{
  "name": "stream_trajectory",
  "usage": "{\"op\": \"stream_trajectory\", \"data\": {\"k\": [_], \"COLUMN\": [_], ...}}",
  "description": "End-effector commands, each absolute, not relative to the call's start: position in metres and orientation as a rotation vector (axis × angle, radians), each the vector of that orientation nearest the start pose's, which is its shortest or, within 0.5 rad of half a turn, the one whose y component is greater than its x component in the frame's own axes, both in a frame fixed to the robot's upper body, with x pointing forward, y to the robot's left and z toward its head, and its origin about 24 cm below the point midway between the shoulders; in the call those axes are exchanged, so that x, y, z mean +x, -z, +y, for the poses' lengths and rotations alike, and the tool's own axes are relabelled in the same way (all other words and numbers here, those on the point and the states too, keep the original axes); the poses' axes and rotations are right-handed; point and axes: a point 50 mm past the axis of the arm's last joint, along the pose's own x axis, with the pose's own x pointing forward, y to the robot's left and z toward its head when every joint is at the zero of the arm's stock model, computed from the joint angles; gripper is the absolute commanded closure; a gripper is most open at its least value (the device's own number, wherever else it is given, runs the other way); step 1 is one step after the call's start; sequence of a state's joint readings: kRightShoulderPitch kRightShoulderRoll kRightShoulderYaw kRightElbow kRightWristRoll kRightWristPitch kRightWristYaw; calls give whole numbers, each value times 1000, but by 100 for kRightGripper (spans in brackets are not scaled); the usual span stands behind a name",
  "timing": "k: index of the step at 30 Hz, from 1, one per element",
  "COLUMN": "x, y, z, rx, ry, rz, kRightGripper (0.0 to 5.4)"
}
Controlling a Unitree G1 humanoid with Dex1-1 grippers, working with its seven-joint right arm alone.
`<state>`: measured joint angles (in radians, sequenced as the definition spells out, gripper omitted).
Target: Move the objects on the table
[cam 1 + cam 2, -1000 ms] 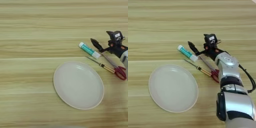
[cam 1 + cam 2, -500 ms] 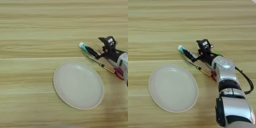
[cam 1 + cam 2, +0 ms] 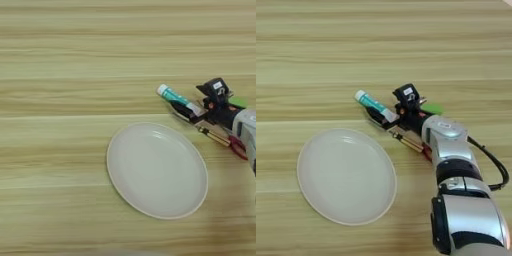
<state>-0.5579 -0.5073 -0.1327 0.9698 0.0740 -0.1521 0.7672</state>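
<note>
Reading black two-finger gripper (image 3: 387, 112) straddling white teal-labelled tube (image 3: 373, 104), jaws apart around its right end; tube axis runs up-left.

The plate (image 3: 346, 175) lies on the table (image 3: 381, 45), in the near-left part of the scene. The tube (image 3: 375, 105) lies on the table behind and to the right of the plate, apart from its rim, with its cap end pointing far-left. The screwdriver (image 3: 408, 141) lies just right of the plate's far-right rim, running near-right from the tube's lower end. The block (image 3: 432, 108) lies to the right of the tube, partly hidden behind the arm (image 3: 448, 150). The arm enters from the bottom edge. The gripper (image 3: 387, 119) sits at the tube's right end, apparently touching it.
</note>
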Motion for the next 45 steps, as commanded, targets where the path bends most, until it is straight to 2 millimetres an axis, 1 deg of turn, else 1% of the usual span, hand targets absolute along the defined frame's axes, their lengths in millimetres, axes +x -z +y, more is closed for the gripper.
{"op": "stream_trajectory", "data": {"k": [1, 24, 33, 36, 41, 42, 43, 45], "x": [339, 337, 337, 336, 336, 336, 336, 336], "y": [-78, -66, -64, -63, -63, -63, -63, -63], "z": [-279, -281, -280, -280, -280, -280, -280, -280], "rx": [-271, -275, -276, -276, -276, -276, -275, -275], "ry": [-432, -409, -421, -423, -422, -422, -423, -424], "rz": [215, 318, 330, 331, 332, 332, 333, 333], "kRightGripper": [5, 5, 87, 130, 181, 184, 204, 223]}}
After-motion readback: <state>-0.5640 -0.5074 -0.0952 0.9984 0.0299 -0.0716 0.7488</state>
